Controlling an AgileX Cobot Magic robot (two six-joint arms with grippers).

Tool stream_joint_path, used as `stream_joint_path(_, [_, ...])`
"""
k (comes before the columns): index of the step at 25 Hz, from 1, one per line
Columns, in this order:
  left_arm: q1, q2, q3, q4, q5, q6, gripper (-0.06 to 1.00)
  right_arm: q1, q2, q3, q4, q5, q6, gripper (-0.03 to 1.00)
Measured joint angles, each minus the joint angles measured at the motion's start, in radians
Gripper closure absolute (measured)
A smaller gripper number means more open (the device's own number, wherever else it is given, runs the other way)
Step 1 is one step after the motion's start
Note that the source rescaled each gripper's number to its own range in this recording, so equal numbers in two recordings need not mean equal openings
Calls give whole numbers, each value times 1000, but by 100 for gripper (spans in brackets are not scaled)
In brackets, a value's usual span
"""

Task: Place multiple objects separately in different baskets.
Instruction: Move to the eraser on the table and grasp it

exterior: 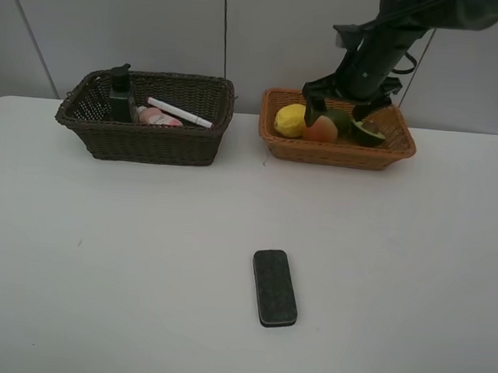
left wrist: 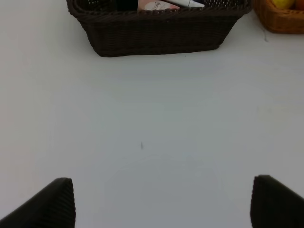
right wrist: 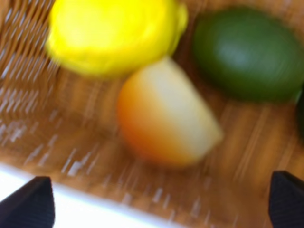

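The black eraser (exterior: 275,287) lies flat on the white table, in front of the middle. The dark brown basket (exterior: 150,142) holds the dark green pump bottle (exterior: 122,94), the pink bottle (exterior: 158,118) and the white marker (exterior: 179,113). The light orange-tan basket (exterior: 336,152) holds the lemon (exterior: 290,120), the peach (exterior: 320,129), the lime (exterior: 338,117) and the halved avocado (exterior: 367,132). My right gripper (exterior: 337,107) hangs open and empty just above this fruit. Its wrist view, blurred, shows the lemon (right wrist: 111,35), peach (right wrist: 164,114) and lime (right wrist: 242,52). My left gripper (left wrist: 161,204) is open over bare table.
The left wrist view shows the dark basket (left wrist: 156,33) ahead with the pink bottle (left wrist: 156,5) in it, and a corner of the light basket (left wrist: 280,19). A grey wall stands behind both baskets. The left arm does not show in the high view.
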Motion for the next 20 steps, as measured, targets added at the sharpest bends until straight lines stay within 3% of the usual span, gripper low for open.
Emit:
stream_joint_path(3, [0, 0, 0, 0, 0, 0, 3, 4, -54, 0, 52, 154, 1, -2])
stream_joint_path(6, [0, 0, 0, 0, 0, 0, 3, 25, -87, 0, 60, 241, 30, -2])
stream_joint_path(11, [0, 0, 0, 0, 0, 0, 3, 101, -164, 136, 56, 250, 121, -2])
stream_joint_path(17, [0, 0, 0, 0, 0, 0, 3, 304, -220, 385, 90, 255, 297, -2])
stream_joint_path(20, [0, 0, 0, 0, 0, 0, 3, 400, -213, 445, 121, 202, 376, -2])
